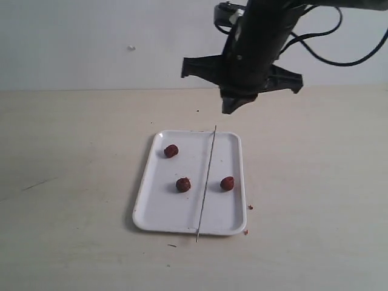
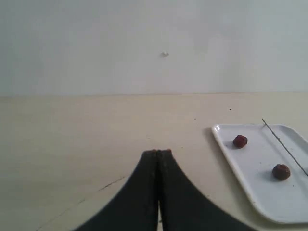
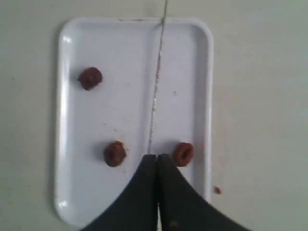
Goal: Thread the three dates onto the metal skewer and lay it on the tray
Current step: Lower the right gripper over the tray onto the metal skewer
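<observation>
Wide pale table [image 1: 73,182], and in the middle of it sits the white tray [image 1: 159,212], its long side running away from the camera. Above the tray's far end hangs the right gripper [image 1: 233,106], pointed down, jaws pressed together with nothing between them. Its wrist view shows the two dark fingers meeting edge to edge right over the tray, so it looks poised for a pick rather than carrying anything. The left gripper [image 2: 157,152] is closed and empty too, high over bare table well off to the tray's left, likely keeping clear.

Now the skewer [image 1: 207,182]: it lies flat along the tray's length, slightly slanted. Both tips poke out past the short rims, which probably leaves an end free to grab. The three dates [image 1: 183,185] sit loose on the tray, none threaded: two to the left of the rod, one just right of it, all apart from it. A few crumbs [image 1: 250,207] lie on the table by the near right corner. Threading has not begun, and the jaws would have to open first.
</observation>
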`<state>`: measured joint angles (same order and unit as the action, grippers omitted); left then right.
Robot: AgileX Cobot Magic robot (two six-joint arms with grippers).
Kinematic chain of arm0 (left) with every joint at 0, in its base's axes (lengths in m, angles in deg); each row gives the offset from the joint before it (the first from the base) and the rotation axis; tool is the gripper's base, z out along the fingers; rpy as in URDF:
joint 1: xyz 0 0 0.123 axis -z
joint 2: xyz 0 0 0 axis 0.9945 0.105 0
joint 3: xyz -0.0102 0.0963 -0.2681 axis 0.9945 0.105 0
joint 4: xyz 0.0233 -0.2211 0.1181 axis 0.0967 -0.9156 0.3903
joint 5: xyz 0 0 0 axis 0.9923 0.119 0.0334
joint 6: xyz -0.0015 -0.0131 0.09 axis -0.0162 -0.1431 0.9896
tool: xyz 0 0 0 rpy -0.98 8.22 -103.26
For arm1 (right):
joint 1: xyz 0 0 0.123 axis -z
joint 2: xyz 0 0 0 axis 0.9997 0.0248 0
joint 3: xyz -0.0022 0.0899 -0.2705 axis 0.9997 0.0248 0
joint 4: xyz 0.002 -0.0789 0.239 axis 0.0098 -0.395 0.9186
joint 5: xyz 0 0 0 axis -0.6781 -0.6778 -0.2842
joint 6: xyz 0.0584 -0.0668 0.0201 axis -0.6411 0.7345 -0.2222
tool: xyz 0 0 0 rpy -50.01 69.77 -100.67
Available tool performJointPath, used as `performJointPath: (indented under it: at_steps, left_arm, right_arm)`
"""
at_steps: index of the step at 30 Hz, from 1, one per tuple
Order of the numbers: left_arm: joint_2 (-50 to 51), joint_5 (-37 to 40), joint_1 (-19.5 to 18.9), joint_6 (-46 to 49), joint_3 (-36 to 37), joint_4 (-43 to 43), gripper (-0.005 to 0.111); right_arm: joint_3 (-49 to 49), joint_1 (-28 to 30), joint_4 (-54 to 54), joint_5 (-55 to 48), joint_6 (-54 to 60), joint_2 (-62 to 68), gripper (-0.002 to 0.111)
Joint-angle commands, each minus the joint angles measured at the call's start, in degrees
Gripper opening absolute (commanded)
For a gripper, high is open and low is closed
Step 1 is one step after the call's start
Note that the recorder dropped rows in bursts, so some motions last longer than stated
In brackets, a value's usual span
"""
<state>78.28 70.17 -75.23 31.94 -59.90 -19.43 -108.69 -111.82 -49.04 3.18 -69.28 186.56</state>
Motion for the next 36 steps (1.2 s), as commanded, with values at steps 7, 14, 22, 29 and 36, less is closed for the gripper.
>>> performJointPath:
  at_steps: [7,14,22,29,36]
  left_arm:
    - [-0.36,0.19,-0.17,-0.02,-0.05,0.09,0.0]
    - [-0.36,0.19,-0.17,-0.02,-0.05,0.09,0.0]
    - [-0.36,0.19,-0.17,-0.02,-0.05,0.09,0.0]
    - [-0.36,0.19,-0.17,-0.02,-0.05,0.09,0.0]
    - [-0.36,0.19,-0.17,-0.02,-0.05,0.09,0.0]
  right_arm:
    - [-0.1,-6.05,-2.49,-3.98,-14.93,7.82,0.014]
    - [-0.1,-9.46,-0.89,-2.65,-16.43,13.02,0.04]
    - [-0.1,-9.74,-1.05,-2.6,-16.42,13.92,0.045]
    - [-0.1,-9.74,-1.99,-4.51,-16.42,16.94,0.045]
    - [-0.1,-9.63,-1.86,-2.19,-17.74,19.07,0.041]
